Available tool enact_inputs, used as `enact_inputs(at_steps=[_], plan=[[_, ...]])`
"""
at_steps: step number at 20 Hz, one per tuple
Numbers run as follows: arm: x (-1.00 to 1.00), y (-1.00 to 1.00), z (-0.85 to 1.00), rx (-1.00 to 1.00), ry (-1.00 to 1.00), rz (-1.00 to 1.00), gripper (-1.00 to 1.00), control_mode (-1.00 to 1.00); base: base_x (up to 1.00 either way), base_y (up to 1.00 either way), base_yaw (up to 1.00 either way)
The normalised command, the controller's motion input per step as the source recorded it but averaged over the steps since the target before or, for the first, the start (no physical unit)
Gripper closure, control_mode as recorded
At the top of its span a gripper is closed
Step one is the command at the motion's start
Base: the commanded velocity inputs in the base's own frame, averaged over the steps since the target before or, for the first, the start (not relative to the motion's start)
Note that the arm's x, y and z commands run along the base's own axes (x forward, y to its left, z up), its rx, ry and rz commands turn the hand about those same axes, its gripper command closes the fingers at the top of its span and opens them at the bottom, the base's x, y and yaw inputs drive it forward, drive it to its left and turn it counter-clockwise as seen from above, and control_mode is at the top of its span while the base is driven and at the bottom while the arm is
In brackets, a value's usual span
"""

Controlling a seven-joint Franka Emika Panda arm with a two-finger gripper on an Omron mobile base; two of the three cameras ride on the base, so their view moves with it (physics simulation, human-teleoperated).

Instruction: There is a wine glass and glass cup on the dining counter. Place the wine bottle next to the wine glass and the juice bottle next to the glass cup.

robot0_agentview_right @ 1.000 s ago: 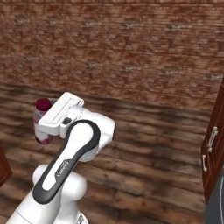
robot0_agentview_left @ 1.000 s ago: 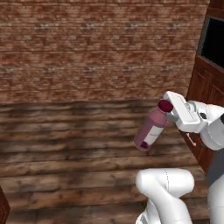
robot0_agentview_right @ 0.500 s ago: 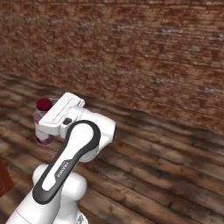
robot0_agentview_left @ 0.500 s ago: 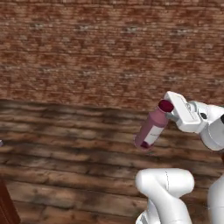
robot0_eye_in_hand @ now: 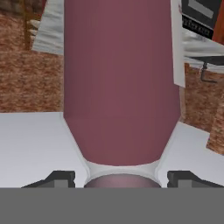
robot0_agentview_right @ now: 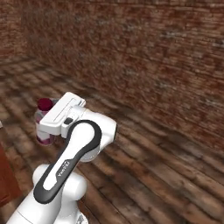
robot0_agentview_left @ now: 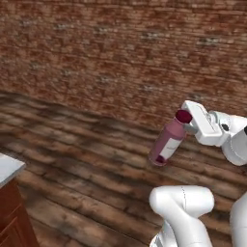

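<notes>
Juice bottle (robot0_agentview_left: 167,142) hangs in the air over the wooden floor (robot0_agentview_left: 77,159), clamped at its neck by the gripper (robot0_agentview_left: 189,124), whose fingers are closed on it just under the dark maroon cap. Its long axis runs across the gripper's pointing direction, neck between the fingers and body hanging down, so in the left base view it slants down and to the left, tilted rather than upright. It is a stubby, translucent pink-purple bottle with a white label low on its body; in the right base view (robot0_agentview_right: 44,121) it sits just behind the hand. A brick wall (robot0_agentview_left: 111,58) lies ahead, and a pale corner on reddish wood (robot0_agentview_left: 7,169) shows at the lower left, well apart from the bottle.
</notes>
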Motion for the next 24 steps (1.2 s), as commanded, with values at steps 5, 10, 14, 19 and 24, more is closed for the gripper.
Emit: enact_inputs(at_steps=[5, 10, 14, 19, 24], plan=[[0.0, 0.0, 0.0, 0.0, 0.0, 0.0, 1.0, 1.0, 1.0, 0.0, 0.54], [0.0, 0.0, 0.0, 0.0, 0.0, 0.0, 1.0, 1.0, 1.0, 0.0, 0.51], [0.0, 0.0, 0.0, 0.0, 0.0, 0.0, 1.0, 1.0, 1.0, -0.13, 0.45], [0.0, 0.0, 0.0, 0.0, 0.0, 0.0, 1.0, 1.0, 1.0, -0.37, 0.37], [0.0, 0.0, 0.0, 0.0, 0.0, 0.0, 1.0, 1.0, 1.0, -0.5, 0.33]])
